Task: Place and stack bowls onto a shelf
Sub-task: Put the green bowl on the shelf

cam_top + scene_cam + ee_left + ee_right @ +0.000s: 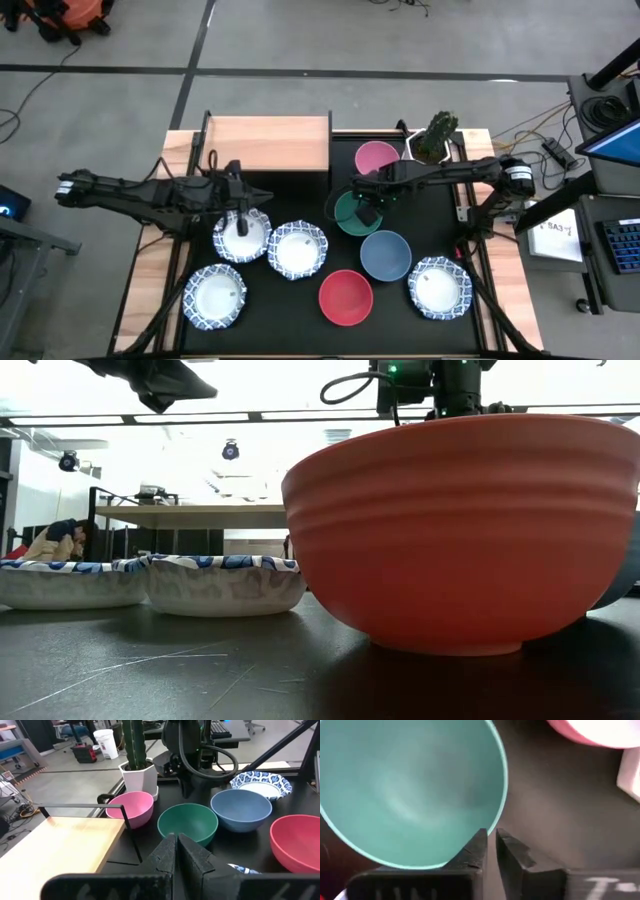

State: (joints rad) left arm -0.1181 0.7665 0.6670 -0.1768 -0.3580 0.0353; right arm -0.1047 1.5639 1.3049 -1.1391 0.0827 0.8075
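My worktable is evenly lit from above, shadows soft. In the low view, bright ceiling strip lights wash out the room. My right wrist's close view of the green bowl is blurred.

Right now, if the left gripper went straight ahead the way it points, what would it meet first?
Most likely the green bowl: in its wrist view, the left gripper, fingers shut, lines up with that bowl's near rim. Depth is unclear, and it hovers above a patterned bowl, so it might pass over.
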